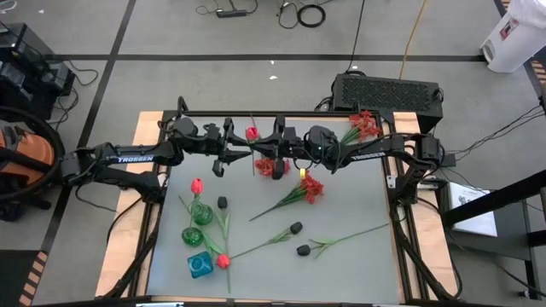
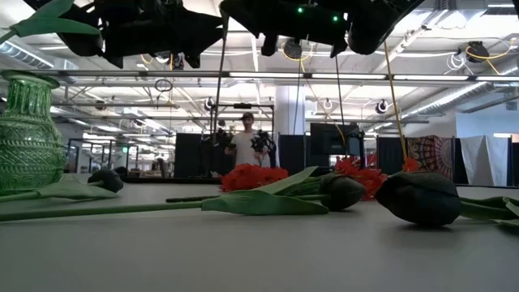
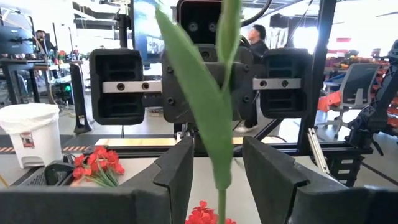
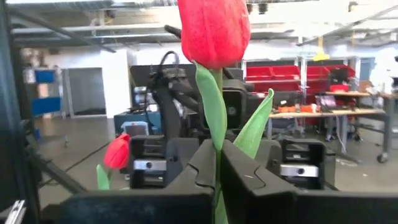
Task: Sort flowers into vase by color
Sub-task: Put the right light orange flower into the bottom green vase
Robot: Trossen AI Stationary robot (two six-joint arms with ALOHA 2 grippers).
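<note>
Red artificial tulip (image 4: pixel 214 28) stands clamped by its thin green stem between the right gripper (image 4: pixel 217 165)'s closed jaws, beside the left gripper (image 3: pixel 217 171)'s part-open jaws, and could slip during handover.

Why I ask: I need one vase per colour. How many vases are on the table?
3, lined up on the table's left: a green vase at one end, another green vase in the middle, a teal vase at the other end. None looks hidden.

We see a green tulip leaf (image 3: pixel 208 118) standing between our left claw's (image 3: pixel 216 165) parted fingers, the other claw (image 3: pixel 200 78) facing it just beyond.
</note>
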